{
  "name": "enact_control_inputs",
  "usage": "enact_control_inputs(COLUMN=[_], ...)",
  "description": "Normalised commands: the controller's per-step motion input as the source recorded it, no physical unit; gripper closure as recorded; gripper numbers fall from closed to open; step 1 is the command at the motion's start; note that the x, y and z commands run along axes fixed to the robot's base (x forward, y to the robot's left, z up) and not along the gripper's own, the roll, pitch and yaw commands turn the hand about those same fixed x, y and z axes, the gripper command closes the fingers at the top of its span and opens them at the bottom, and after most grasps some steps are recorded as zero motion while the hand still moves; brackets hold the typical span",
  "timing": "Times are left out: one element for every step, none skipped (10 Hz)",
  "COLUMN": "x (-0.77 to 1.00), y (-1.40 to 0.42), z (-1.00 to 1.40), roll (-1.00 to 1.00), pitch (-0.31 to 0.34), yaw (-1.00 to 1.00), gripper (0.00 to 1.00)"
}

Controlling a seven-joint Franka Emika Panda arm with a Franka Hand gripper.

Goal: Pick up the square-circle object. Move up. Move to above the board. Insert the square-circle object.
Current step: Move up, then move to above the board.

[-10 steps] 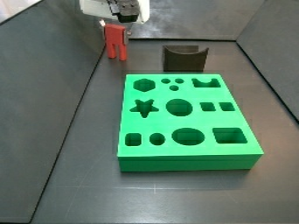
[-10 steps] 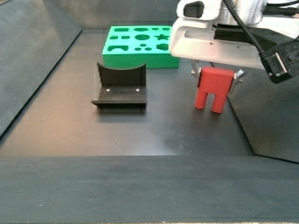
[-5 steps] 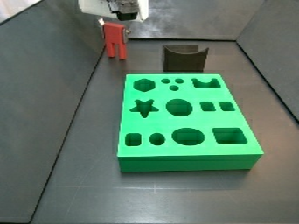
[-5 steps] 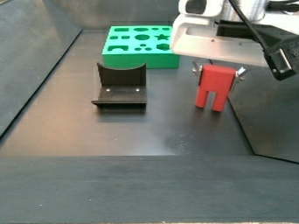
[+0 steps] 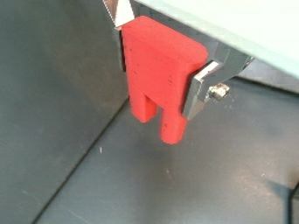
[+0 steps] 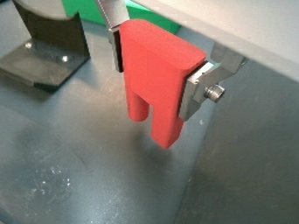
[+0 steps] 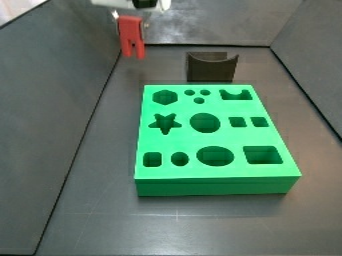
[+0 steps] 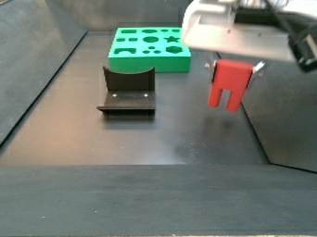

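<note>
A dark grey fixture point(image 7: 211, 66) stands on the dark bench point(image 7: 80, 190), near the back wall in a side view. Its upright part has a rounded notch cut in the top edge, and its flat base plate lies on the bench point(image 8: 148, 148). A wrist view shows the fixture point(image 6: 52, 48) partly. Grey walls point(image 8: 31, 65) rise around the bench.

the small red plastic block point(image 6: 158, 74), smooth and matt, hangs clamped in the pincer point(image 6: 160, 66) between flat silver metal finger plates point(image 6: 201, 87) with a dull sheen, above the floor. the large bright green slab point(image 7: 211, 137) looks like smooth matt plastic. the dark grey floor point(image 8: 136, 139) is matt with faint scuffs.
</note>
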Motion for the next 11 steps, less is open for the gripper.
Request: enact_control_inputs(x=[-0.04,-0.03,-0.11,-0.11,-0.10,-0.09,-0.09,-0.08,-0.08,-0.07,-0.07], y=[0.02,0.02,0.17,0.17,0.16,0.15,0.15,0.14,0.14,0.14,0.13], z=[0.40,0.30,1.00,1.00,1.00,1.00,1.00,1.00,1.00,1.00,1.00], roll=[0.01,0.02,-0.21,-0.20,-0.18,-0.16,-0.11,-0.09,-0.06,-0.04,-0.03], pitch=[0.068,0.066,0.371,0.354,0.287,0.237,0.127,0.096,0.070,0.067,0.070], yaw=[-0.03,-0.03,-0.23,-0.22,-0.17,-0.14,-0.08,-0.07,-0.05,-0.05,-0.05], gripper=[1.00,1.00,1.00,1.00,1.00,1.00,1.00,1.00,1.00,1.00,1.00])
